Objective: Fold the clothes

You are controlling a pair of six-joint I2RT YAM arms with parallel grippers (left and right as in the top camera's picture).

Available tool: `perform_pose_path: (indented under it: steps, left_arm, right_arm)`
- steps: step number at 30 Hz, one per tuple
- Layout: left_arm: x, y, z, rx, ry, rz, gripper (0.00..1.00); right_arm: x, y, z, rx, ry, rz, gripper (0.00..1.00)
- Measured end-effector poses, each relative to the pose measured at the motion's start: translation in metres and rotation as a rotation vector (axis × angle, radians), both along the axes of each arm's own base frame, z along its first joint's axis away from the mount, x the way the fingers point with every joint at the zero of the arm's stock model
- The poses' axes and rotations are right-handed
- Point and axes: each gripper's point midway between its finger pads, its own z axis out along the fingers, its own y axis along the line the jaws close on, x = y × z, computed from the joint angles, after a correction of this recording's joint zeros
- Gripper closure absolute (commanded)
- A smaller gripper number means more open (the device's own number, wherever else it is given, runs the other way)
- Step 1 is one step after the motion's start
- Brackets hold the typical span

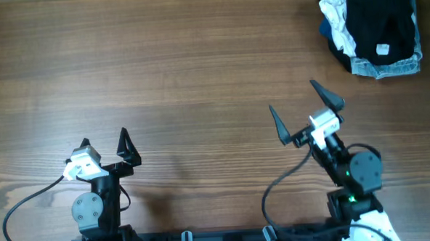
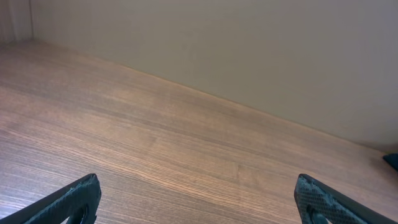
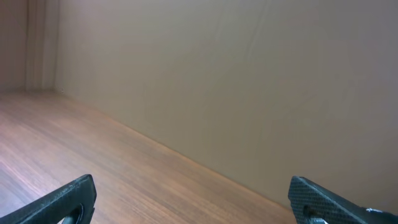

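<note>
The black garment (image 1: 378, 15) runs off the top edge.

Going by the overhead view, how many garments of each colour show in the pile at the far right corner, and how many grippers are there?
Black garment: 1
White garment: 1
Dark blue garment: 1
Light denim garment: 1
Grippers: 2, the left gripper and the right gripper, both open
Total: 6; the pile may hide more.

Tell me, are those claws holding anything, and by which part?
Nothing is held. The left gripper and right gripper are both open and empty; the black garment lies apart, untouched.
</note>
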Motion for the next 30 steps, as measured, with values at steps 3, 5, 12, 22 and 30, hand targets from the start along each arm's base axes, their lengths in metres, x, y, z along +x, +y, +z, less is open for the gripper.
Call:
perform_pose_path:
  steps: [3,5,12,22,30]
  left_arm:
    - [0.0,0.0,0.0,0.0,0.0,0.0,0.0]
    - [0.0,0.0,0.0,0.0,0.0,0.0,0.0]
    - [0.0,0.0,0.0,0.0,0.0,0.0,0.0]
    - [0.0,0.0,0.0,0.0,0.0,0.0,0.0]
    - [0.0,0.0,0.0,0.0,0.0,0.0,0.0]
  right_arm:
    - [-0.012,-0.003,0.0,0.0,-0.031,-0.001,0.0]
    - [-0.019,-0.004,-0.005,-0.008,-0.042,-0.003,0.0]
    - [-0.029,-0.006,-0.043,-0.055,0.047,-0.002,0.0]
    - [-0.039,-0.008,-0.068,-0.121,0.129,0.0,0.0]
    - [-0.043,-0.021,-0.076,-0.127,0.155,-0.02,0.0]
